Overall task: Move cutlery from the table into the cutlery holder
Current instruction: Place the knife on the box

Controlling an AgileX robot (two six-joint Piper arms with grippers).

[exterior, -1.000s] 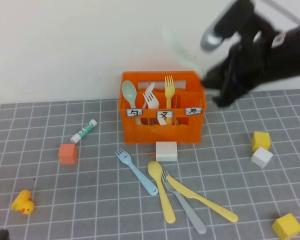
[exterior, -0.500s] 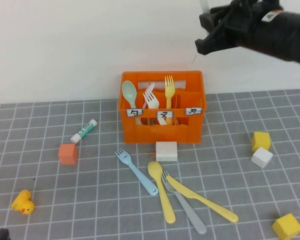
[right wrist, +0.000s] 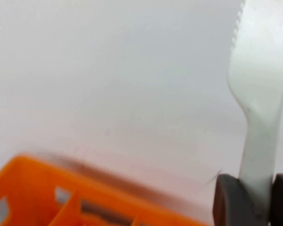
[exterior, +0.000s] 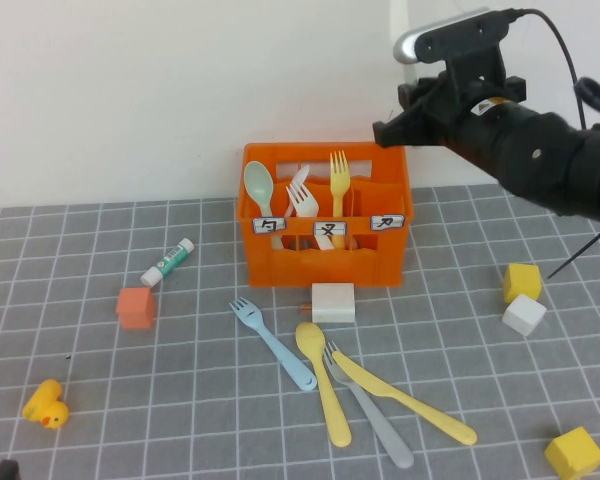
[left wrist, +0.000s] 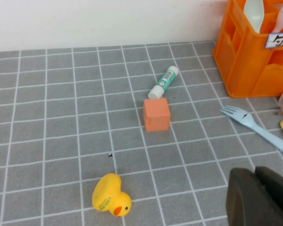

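Note:
The orange cutlery holder (exterior: 325, 250) stands at the back by the wall; it holds a mint spoon (exterior: 258, 185), a white fork (exterior: 302, 198) and a yellow fork (exterior: 339, 175). My right gripper (exterior: 386, 128) hangs above the holder's back right corner, shut on a pale knife (right wrist: 262, 70) that points up. The holder's rim (right wrist: 47, 181) shows below it. On the table (exterior: 100, 360) lie a blue fork (exterior: 272, 343), a yellow spoon (exterior: 323, 385), a grey fork (exterior: 370, 420) and a yellow knife (exterior: 405, 398). My left gripper (left wrist: 254, 175) is shut and empty, high at the near left.
A white block (exterior: 332, 302) sits in front of the holder. A glue stick (exterior: 168, 262), an orange cube (exterior: 135, 307) and a yellow duck (exterior: 46, 405) lie on the left. Yellow cubes (exterior: 521, 281) (exterior: 573, 452) and a white cube (exterior: 523, 314) lie on the right.
My right arm has swung up and round with the knife, then come down a little over the holder's back right corner. The left arm and the cutlery on the table have not moved.

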